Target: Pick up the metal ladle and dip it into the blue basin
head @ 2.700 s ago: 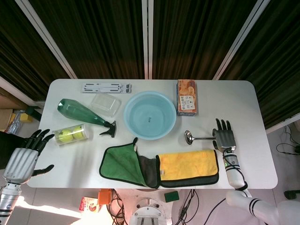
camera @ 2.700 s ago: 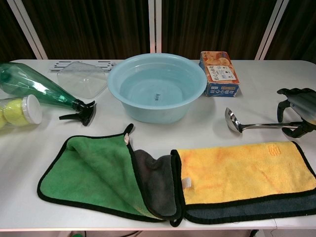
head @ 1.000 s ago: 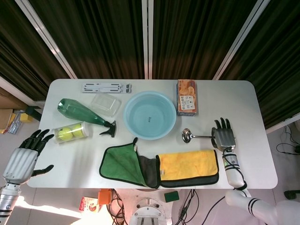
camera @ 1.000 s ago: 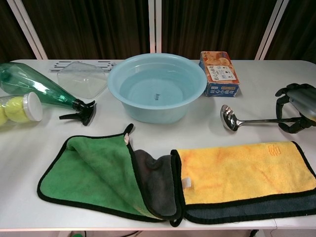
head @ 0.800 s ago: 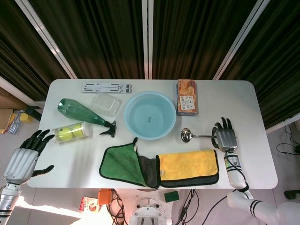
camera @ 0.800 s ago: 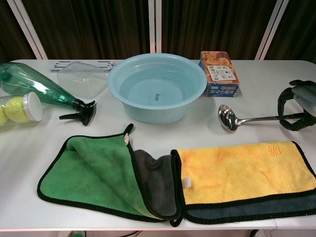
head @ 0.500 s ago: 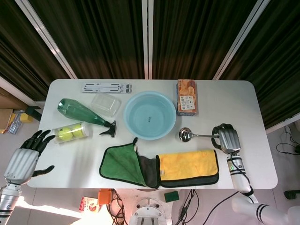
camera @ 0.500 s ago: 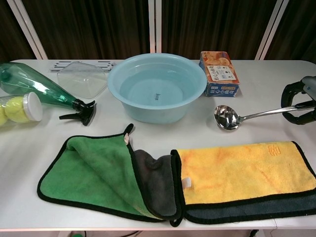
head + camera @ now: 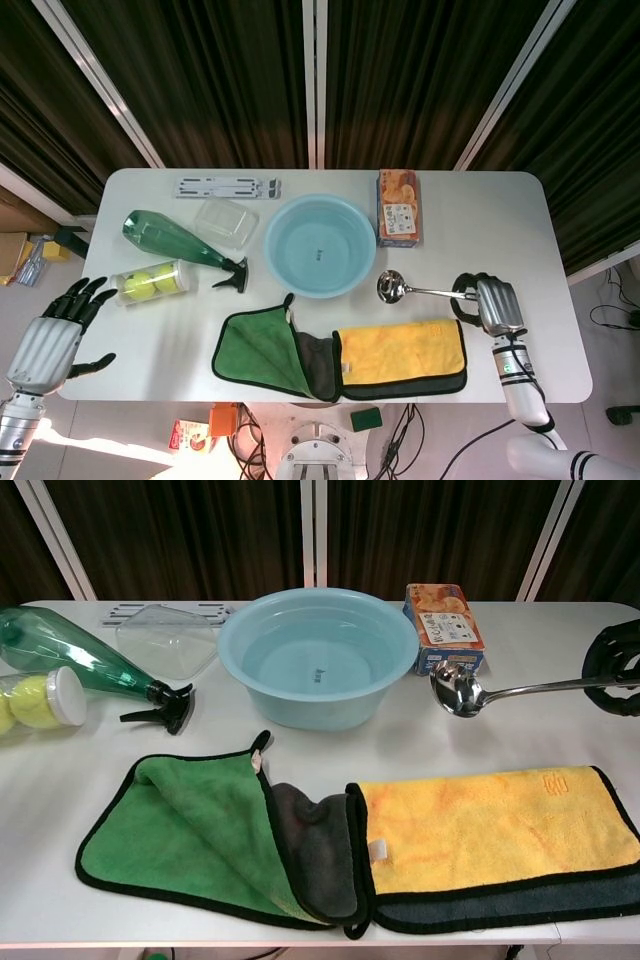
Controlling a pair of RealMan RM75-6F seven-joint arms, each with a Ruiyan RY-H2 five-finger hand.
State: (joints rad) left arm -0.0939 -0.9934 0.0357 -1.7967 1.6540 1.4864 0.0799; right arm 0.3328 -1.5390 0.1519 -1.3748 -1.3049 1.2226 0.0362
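Two hands show: the right hand (image 9: 492, 303) grips the metal ladle (image 9: 470, 695), its bowl raised beside the blue basin (image 9: 320, 246); the left hand (image 9: 52, 335) is spread, holding nothing. Orange box (image 9: 398, 208) and yellow cloth (image 9: 400, 352) flank the ladle on the white table (image 9: 540, 240).

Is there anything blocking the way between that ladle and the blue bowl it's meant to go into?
Nothing visible does. The right robot hand holds the metal ladle by its handle, with the scoop beside the blue basin. The snack box sits off to the side.
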